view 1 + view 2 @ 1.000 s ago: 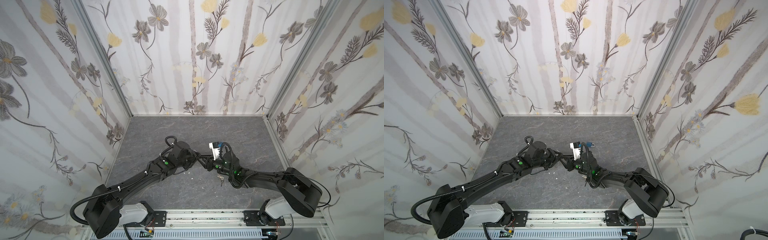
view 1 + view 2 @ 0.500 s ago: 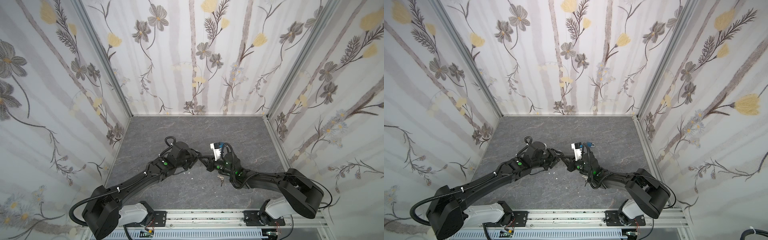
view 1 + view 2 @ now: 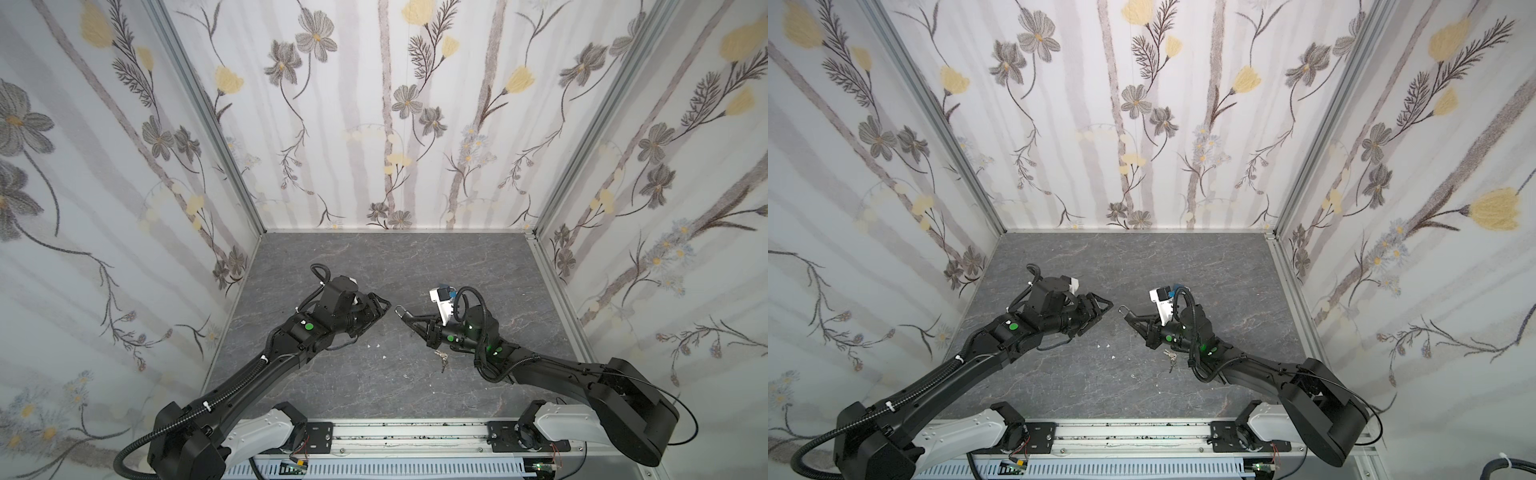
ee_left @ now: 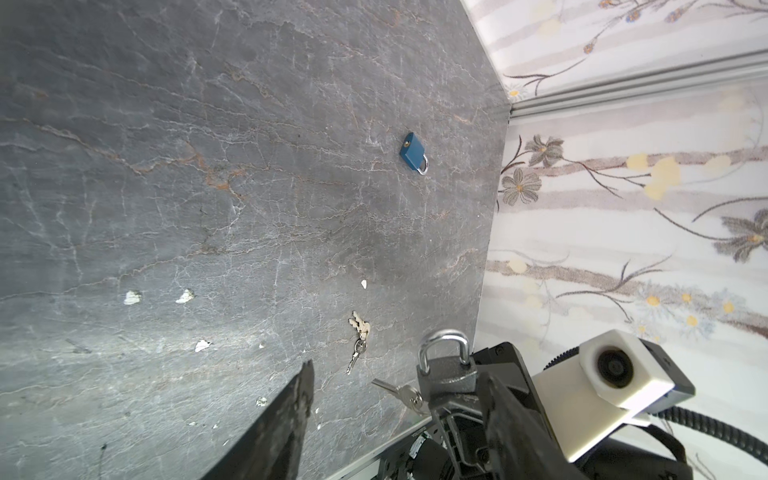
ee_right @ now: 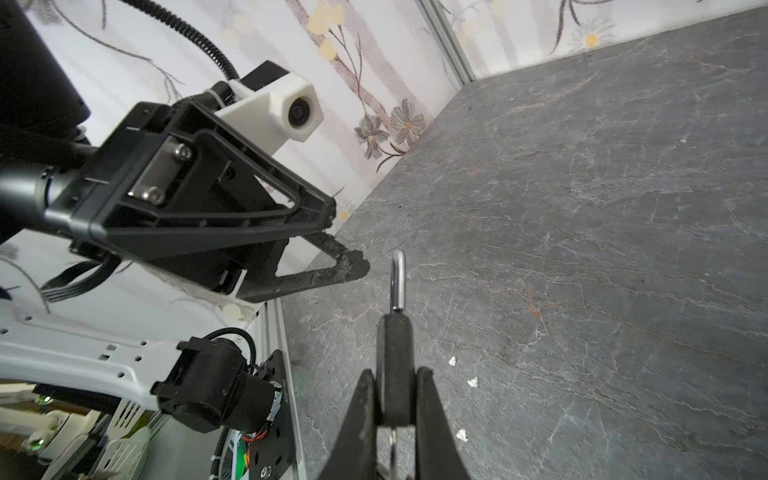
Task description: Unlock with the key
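A dark grey padlock (image 5: 395,361) with a silver shackle (image 5: 398,278) is held off the floor, with my right gripper (image 5: 395,376) shut on its body. Both top views show the padlock (image 3: 409,316) (image 3: 1133,316) in the right gripper (image 3: 414,321) (image 3: 1138,321). A silver key (image 4: 398,392) hangs at the padlock (image 4: 446,374)'s underside; I cannot tell whether it is inserted. My left gripper (image 3: 384,312) (image 3: 1105,312) (image 4: 397,374) stands open and empty, a short gap to the left of the shackle. A bunch of keys (image 3: 442,360) (image 3: 1170,358) (image 4: 359,332) lies on the floor below the right gripper.
A small blue padlock (image 4: 413,153) lies on the grey stone floor (image 3: 374,266) behind the right wrist. Small white chips (image 3: 376,345) dot the floor between the arms. Flowered walls close in three sides; a metal rail (image 3: 395,432) runs along the front.
The grippers met at the padlock a second ago. The right gripper has shut on the padlock; the left gripper has opened, let go and drawn back to the left.
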